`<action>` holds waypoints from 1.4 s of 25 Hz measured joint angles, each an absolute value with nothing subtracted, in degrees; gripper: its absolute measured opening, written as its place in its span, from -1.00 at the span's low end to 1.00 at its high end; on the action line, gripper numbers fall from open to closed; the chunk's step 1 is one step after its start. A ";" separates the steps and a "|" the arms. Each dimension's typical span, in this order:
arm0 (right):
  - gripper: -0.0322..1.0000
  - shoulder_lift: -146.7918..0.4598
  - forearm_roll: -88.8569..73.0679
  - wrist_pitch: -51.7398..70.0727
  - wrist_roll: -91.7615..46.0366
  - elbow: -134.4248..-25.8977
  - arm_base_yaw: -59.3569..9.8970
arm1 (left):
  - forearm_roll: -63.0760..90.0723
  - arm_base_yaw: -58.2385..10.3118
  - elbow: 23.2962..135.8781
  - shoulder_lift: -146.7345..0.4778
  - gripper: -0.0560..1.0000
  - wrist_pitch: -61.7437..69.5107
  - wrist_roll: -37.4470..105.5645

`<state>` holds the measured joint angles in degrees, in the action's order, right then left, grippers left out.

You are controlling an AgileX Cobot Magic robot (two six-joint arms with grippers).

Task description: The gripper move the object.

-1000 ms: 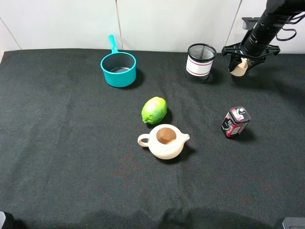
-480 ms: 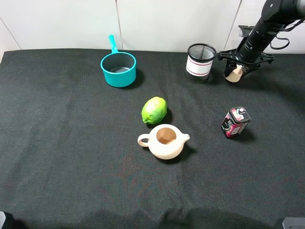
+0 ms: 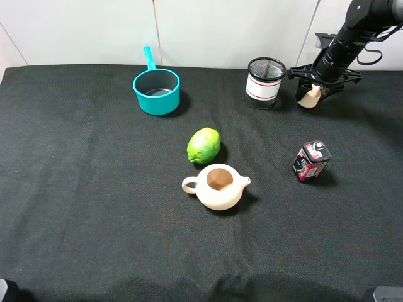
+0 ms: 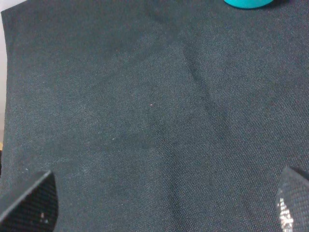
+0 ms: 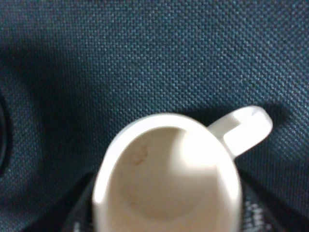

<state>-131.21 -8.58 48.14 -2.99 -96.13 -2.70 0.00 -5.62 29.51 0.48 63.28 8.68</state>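
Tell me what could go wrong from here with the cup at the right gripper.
The cup sits tilted at the right gripper; released like this, it may tip or roll. The mesh holder stands close beside it, so a sideways move could knock it.

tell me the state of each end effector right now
left end effector: open, holding nothing
right end effector: closed on the small cream cup

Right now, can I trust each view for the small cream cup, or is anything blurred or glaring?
Exterior high: sharp, evenly lit; small cream-beige ceramic cup tiny there. Right wrist: cup fills frame, soft-focused, glare on inner wall and handle. Left wrist: mostly black cloth, faint crease shadows.
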 joint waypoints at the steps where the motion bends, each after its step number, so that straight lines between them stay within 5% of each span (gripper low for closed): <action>1: -0.04 -131.21 -8.58 48.14 -2.99 -96.13 -2.70 | 0.00 -5.62 29.51 0.48 0.92 63.28 8.68; 10: 0.24 -131.21 -8.74 47.89 -2.84 -96.13 -2.70 | 0.00 -5.62 29.51 0.48 0.92 63.28 8.68; 35: 0.25 -124.21 -8.81 53.99 -2.84 -96.18 -2.70 | 0.00 -5.62 29.51 0.48 0.92 63.28 8.68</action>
<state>-124.21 -8.81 53.99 -2.84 -96.18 -2.70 0.00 -5.62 29.51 0.48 63.28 8.68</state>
